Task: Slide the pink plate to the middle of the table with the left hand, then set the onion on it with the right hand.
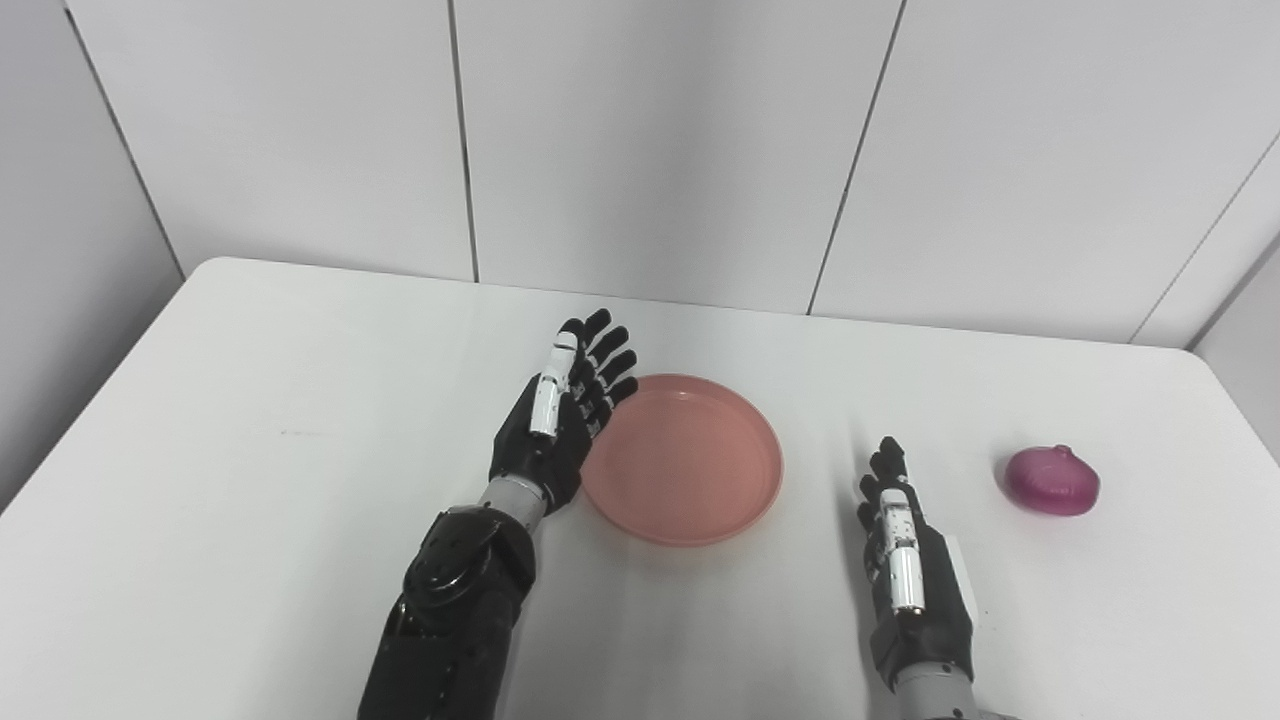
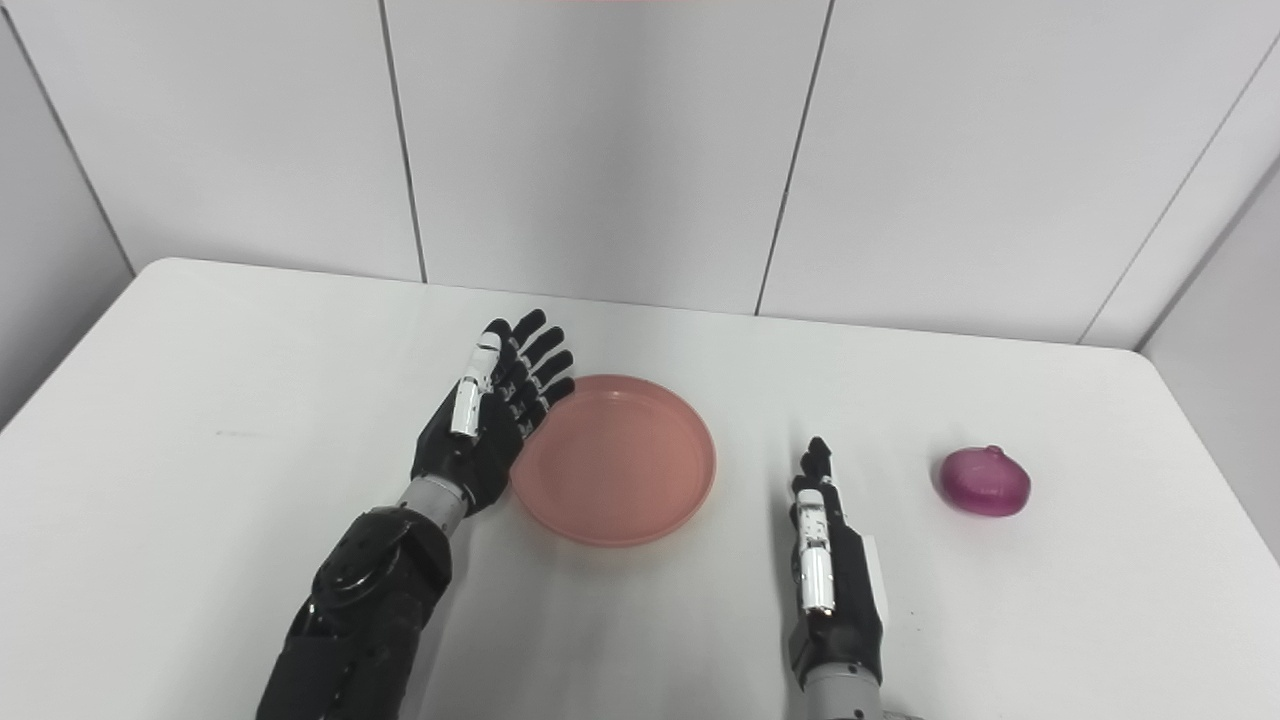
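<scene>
- Locate the pink plate (image 1: 682, 458) on the white table (image 1: 250, 420). It sits flat and empty near the middle of the table, slightly toward your left of centre between the two arms.
- Check the left robot hand (image 1: 560, 420). It stands on edge just beside the plate's left rim, palm facing the plate, fingers extended and spread, holding nothing. The fingertips reach the rim's far-left portion; actual contact cannot be confirmed from either view.
- Check the right robot hand (image 2: 828, 560). It rests low near the table, fingers straight and pointing away from the robot, holding nothing. It lies between the plate and the onion, apart from both.
- Locate the purple onion (image 1: 1052, 481). It lies on the table to the right of the right robot hand and a little farther from the robot, well apart from the plate. Its stem tip points upward.
- Judge the plate slide as complete or nearly so, since the plate appears close to centre.
- Note the governing relation: the onion lies to the right and slightly ahead of the right robot hand, which is clearly the nearer of the two. Expect an outward reach to the right, then a carry leftward to the plate.
</scene>
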You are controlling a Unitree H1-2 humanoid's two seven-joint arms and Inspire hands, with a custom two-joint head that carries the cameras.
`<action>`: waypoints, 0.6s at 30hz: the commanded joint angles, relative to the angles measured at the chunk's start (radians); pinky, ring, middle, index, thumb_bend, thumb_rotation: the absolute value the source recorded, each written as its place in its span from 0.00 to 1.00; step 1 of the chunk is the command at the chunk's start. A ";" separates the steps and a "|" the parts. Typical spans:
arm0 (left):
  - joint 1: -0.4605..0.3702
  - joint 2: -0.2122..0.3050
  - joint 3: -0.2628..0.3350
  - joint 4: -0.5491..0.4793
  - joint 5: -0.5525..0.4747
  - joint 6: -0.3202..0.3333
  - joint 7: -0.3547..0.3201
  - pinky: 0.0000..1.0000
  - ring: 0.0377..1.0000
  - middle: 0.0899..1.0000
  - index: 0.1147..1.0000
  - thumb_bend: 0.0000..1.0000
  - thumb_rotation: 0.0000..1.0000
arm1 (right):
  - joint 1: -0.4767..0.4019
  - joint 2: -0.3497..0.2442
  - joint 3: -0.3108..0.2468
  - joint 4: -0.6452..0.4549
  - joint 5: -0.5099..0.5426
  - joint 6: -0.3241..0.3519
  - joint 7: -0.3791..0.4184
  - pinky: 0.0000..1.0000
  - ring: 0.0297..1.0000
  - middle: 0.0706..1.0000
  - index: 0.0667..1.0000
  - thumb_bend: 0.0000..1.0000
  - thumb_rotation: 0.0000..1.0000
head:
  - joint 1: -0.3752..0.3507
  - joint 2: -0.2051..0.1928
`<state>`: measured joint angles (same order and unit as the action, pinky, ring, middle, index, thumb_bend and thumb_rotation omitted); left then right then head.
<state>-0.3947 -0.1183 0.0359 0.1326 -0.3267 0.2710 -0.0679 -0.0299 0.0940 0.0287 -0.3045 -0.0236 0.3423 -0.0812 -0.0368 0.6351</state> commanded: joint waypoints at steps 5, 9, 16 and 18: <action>-0.030 -0.002 -0.015 -0.041 -0.009 0.013 -0.036 0.92 0.93 0.94 0.93 0.42 1.00 | -0.020 0.015 0.017 -0.007 -0.015 -0.049 -0.001 1.00 1.00 1.00 1.00 0.30 1.00 | -0.010 0.000; -0.029 -0.005 -0.011 -0.044 -0.012 0.016 -0.034 0.92 0.93 0.94 0.92 0.43 1.00 | -0.020 0.014 0.020 -0.006 -0.021 -0.052 -0.001 1.00 0.99 1.00 1.00 0.28 1.00 | -0.013 0.001; -0.027 0.006 -0.009 -0.051 -0.002 -0.007 -0.041 0.92 0.93 0.93 0.92 0.43 1.00 | -0.021 0.012 0.019 -0.006 -0.027 -0.067 0.000 1.00 0.99 1.00 1.00 0.28 1.00 | -0.026 0.005; -0.025 0.008 -0.005 -0.057 -0.004 -0.011 -0.041 0.92 0.92 0.93 0.91 0.44 1.00 | -0.021 0.013 0.019 -0.012 -0.034 -0.069 -0.005 1.00 0.99 1.00 1.00 0.23 1.00 | -0.026 0.005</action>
<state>-0.3944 -0.1129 0.0306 0.1172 -0.3261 0.2894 -0.0921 -0.0302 0.0945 0.0398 -0.2961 -0.0535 0.3283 -0.0842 -0.0629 0.6412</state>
